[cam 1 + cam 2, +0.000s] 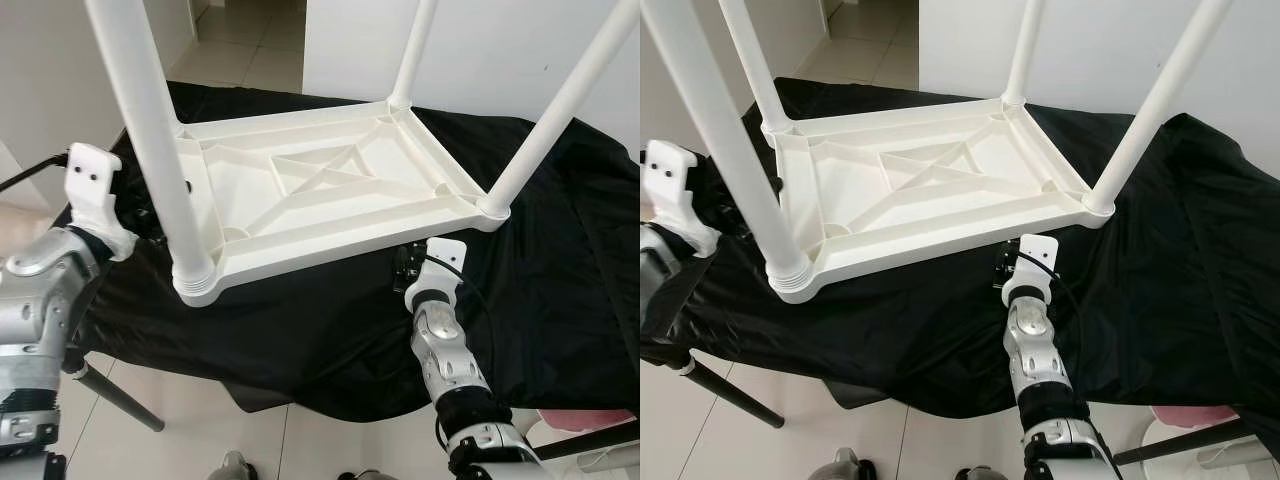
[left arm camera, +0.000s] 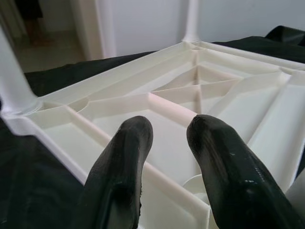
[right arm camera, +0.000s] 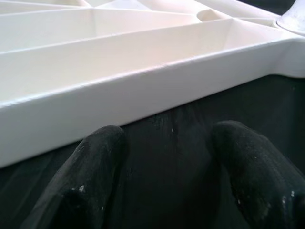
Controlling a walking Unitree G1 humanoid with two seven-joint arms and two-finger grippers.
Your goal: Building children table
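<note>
**All four legs in, flip comes next**

The kids' table sits upside down on the black cloth. Left gripper and right gripper both spread apart at its edges. I'd grab opposite rims evenly before turning.

Bright, even daylight; sharp frames, soft shadows.

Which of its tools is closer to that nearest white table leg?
Left. The left tool reaches over the upturned tabletop's rim beside the nearest leg; the right tool sits at the front edge, farther along.
</note>
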